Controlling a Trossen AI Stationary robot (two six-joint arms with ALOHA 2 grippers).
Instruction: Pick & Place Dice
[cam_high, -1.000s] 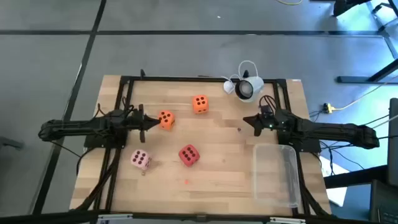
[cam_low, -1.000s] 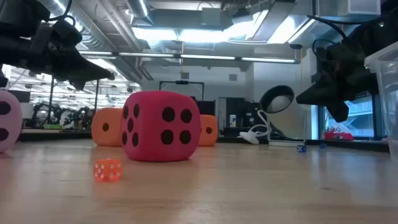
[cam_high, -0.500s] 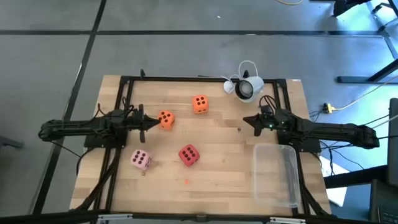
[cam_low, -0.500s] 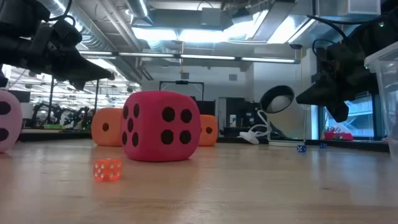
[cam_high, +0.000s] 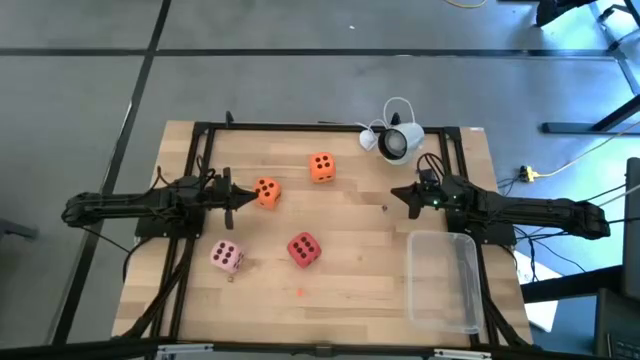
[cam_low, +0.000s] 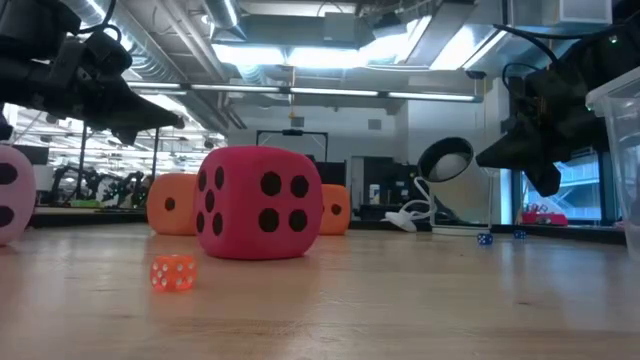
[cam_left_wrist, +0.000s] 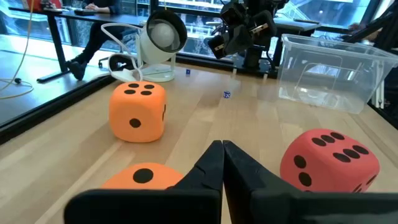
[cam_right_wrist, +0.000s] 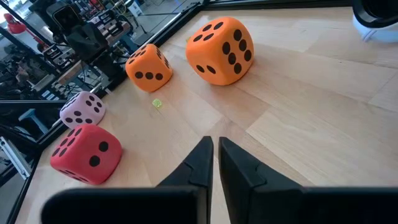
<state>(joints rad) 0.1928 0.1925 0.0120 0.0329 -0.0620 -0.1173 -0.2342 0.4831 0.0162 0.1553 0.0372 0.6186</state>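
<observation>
Left gripper: we see the left gripper (cam_high: 248, 197) with fingers pressed together and holding nothing, its tip just beside the near orange die (cam_high: 267, 192), at the table's left side.
Right gripper: the right gripper (cam_high: 396, 194) has its fingers together too, empty, over bare wood ahead of the clear bin (cam_high: 443, 280).
Dice: we count four large ones and a few tiny ones, all on the wooden table (cam_high: 350, 290). A second orange die (cam_high: 321, 167) sits toward the far edge; the red die (cam_high: 303, 249) lies mid-table; the pale pink die (cam_high: 226, 256) lies near the left rail, about midway between front and back.
Edges: a dark frame (cam_high: 200, 140) runs along the far and side edges.
Open room: we find the widest bare wood between the red die and the bin, and along the front edge, where one tiny orange die (cam_low: 173, 272) rests.
Far corner: a white lamp-like device (cam_high: 399, 140) with its cord sits there.
Writing: we can read no brand or label.
</observation>
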